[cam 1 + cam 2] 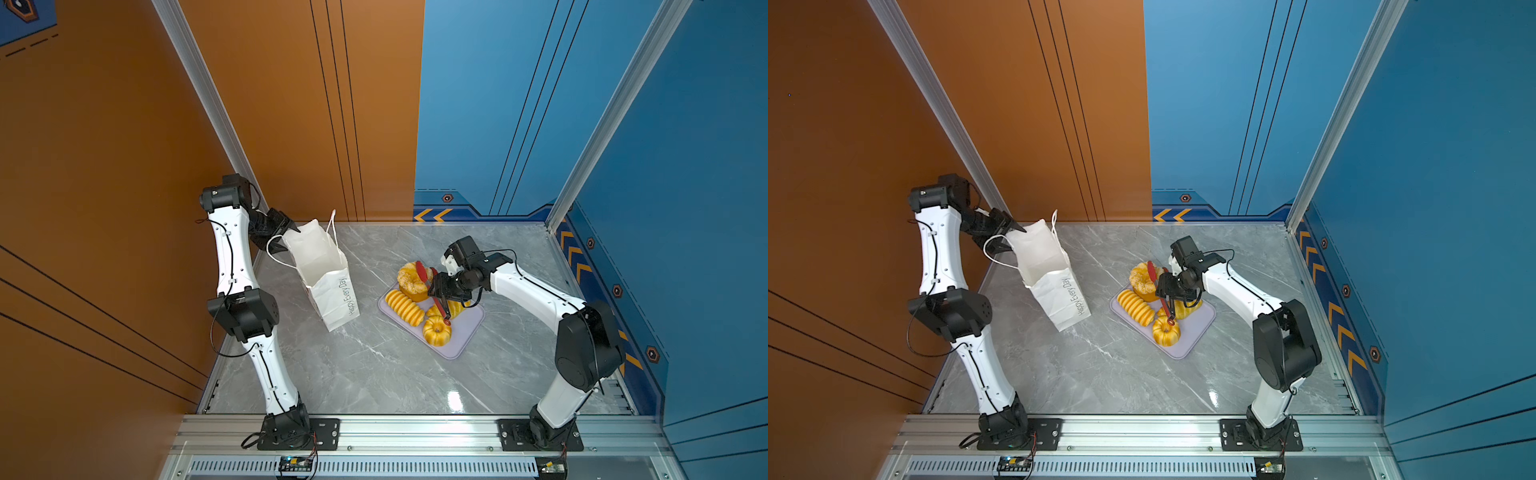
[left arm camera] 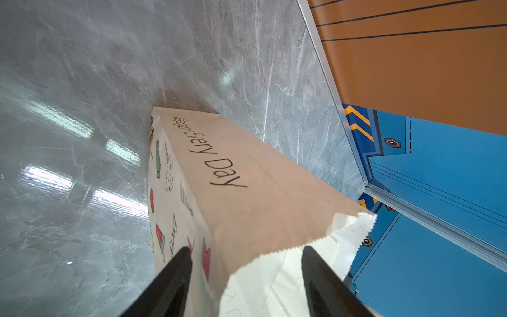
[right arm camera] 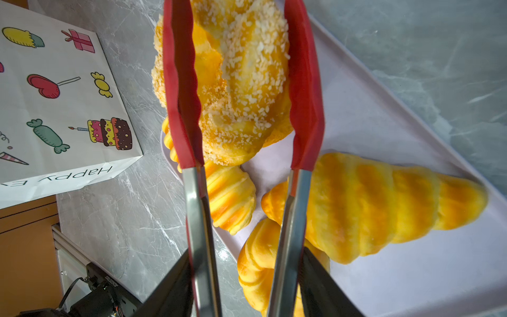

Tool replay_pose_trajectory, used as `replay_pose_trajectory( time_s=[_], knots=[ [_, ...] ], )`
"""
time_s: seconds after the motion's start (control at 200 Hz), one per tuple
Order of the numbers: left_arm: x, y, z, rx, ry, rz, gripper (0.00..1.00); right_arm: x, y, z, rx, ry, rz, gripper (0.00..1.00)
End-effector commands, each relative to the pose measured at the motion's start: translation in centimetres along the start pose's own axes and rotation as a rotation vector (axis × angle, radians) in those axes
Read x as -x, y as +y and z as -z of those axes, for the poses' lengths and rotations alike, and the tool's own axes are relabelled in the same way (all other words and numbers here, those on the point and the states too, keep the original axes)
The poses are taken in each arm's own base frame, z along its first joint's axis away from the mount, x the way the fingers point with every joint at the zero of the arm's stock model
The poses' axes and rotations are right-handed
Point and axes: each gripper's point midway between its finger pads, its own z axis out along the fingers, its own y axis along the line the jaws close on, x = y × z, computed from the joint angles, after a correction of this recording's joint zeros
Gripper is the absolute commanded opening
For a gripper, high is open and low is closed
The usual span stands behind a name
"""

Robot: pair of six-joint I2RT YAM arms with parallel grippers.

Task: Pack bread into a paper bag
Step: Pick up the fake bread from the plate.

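Observation:
The white paper bag (image 1: 328,282) (image 2: 241,192) stands open at the table's left and leans toward my left gripper (image 1: 291,239) (image 2: 247,255). That gripper is open and straddles a top corner of the bag, one finger outside and one inside. My right gripper (image 1: 440,286) (image 3: 244,255) is part open around red-tipped metal tongs (image 3: 183,109). The tong tips flank the sesame ring bun (image 1: 409,278) (image 3: 247,82). The ridged long loaf (image 1: 404,306), the croissant (image 3: 384,205) and the small fluted ring cake (image 1: 436,330) lie beside the bun.
All the bread sits on a flat lilac tray (image 1: 465,332) right of centre on the grey marble table (image 1: 353,374). Orange and blue walls close the left, back and right. An aluminium rail with both arm bases runs along the front edge.

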Motion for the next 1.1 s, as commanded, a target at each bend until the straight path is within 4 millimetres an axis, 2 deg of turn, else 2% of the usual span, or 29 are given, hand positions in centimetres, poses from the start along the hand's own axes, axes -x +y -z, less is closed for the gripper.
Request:
replay_pose_trajectory(
  time_s=[0.0,0.18,0.355,0.52,0.736,1.056,1.096],
  knots=[
    [-3.9,1.9,1.3,0.067,0.136,0.072,0.67,-1.5,0.2,0.5,0.007,0.032,-0.005,0.59],
    [-3.8,1.9,1.2,0.063,0.139,0.073,0.67,-1.6,-0.8,0.8,-0.053,0.029,0.005,0.60],
    [-3.8,1.9,1.2,0.058,0.141,0.075,0.67,-0.6,-1.3,-0.2,-0.075,0.044,0.003,0.60],
    [-3.7,1.9,1.4,0.050,0.138,0.077,0.66,-0.4,-0.3,-0.5,-0.053,0.053,0.007,0.59],
    [-3.5,1.8,1.5,0.037,0.138,0.080,0.66,-0.9,-0.2,-0.6,-0.049,0.079,0.016,0.59],
    [-3.4,1.6,1.7,0.017,0.140,0.084,0.66,0.0,0.2,-2.1,-0.051,0.101,0.013,0.60],
    [-3.4,1.6,1.8,0.015,0.139,0.084,0.66,0.0,0.2,-2.3,-0.052,0.103,0.013,0.63]
  ],
)
